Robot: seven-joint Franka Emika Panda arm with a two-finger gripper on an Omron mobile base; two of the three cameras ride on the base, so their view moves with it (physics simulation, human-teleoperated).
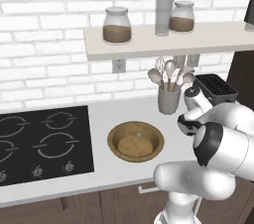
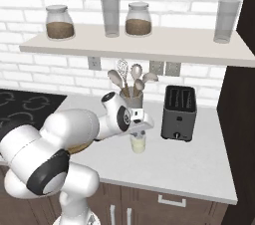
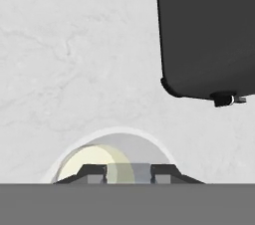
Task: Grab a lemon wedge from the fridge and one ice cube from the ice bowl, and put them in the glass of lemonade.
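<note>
The tool (image 3: 128, 173) hangs right over the glass of lemonade (image 2: 138, 144), jaws narrow, pinching the ice cube (image 3: 141, 171). Toaster (image 2: 178, 112) sits close beside it, with bare tabletop (image 2: 199, 169) toward the front edge.

wooden ice bowl (image 1: 136, 141), seemingly marbled matt counter (image 3: 89, 69)

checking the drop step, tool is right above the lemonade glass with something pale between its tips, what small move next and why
Probably open the tool and let go. In the hand view its fingertips pinch a small pale greyish piece, likely the ice cube, directly above the glass of lemonade, whose rim rings the tips. A release should drop it in.
</note>
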